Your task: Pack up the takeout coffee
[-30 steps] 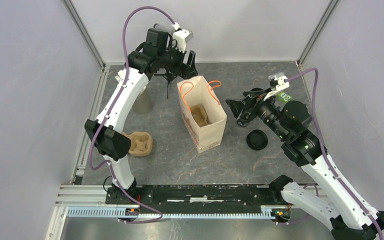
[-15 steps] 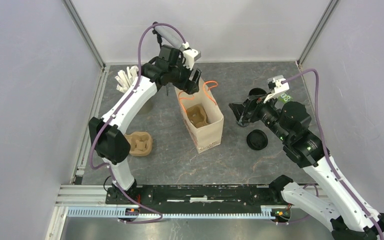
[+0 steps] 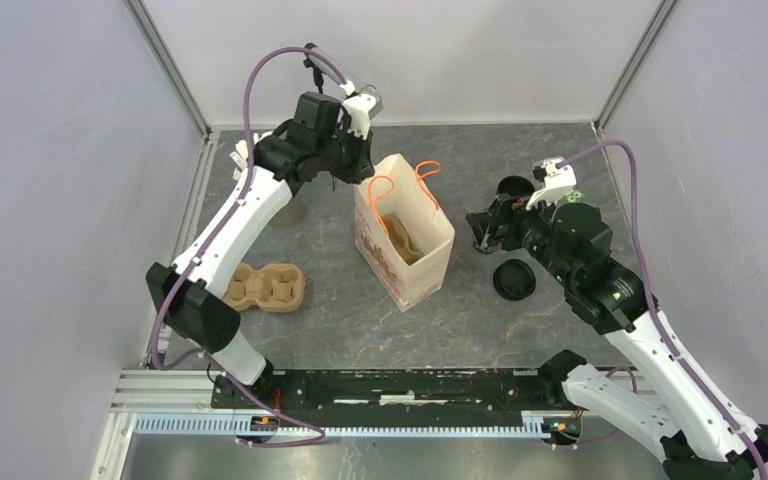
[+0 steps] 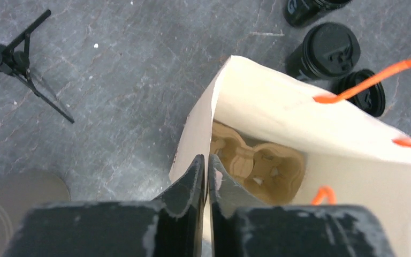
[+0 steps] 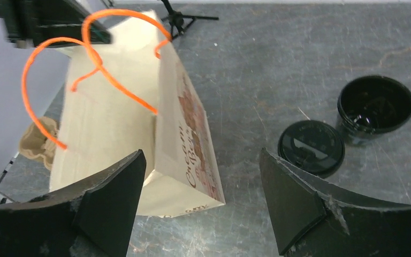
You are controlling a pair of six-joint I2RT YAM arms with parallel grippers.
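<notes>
Cardboard cup carrier point(image 3: 265, 285): lies on the grey table point(image 3: 340, 325) to the left of the brown paper bag point(image 3: 418, 272), apart from it. Left gripper point(image 4: 205, 160): at the bag's far left corner, jaws pressed almost together, pinching the top edge of the bag wall. Bag: upright, mouth open, printed on its near end; a second carrier point(image 4: 257, 166) lies inside it. Right gripper point(image 5: 200, 155): above the table to the right of the bag, jaws spread wide and holding nothing. Takeout coffee point(image 3: 514, 280), a black cup under a round black lid: stands on the table to the right of the bag, outside it and not touching it. Lidless black cup point(image 5: 375, 107): also right of the bag, farther back than the coffee.
</notes>
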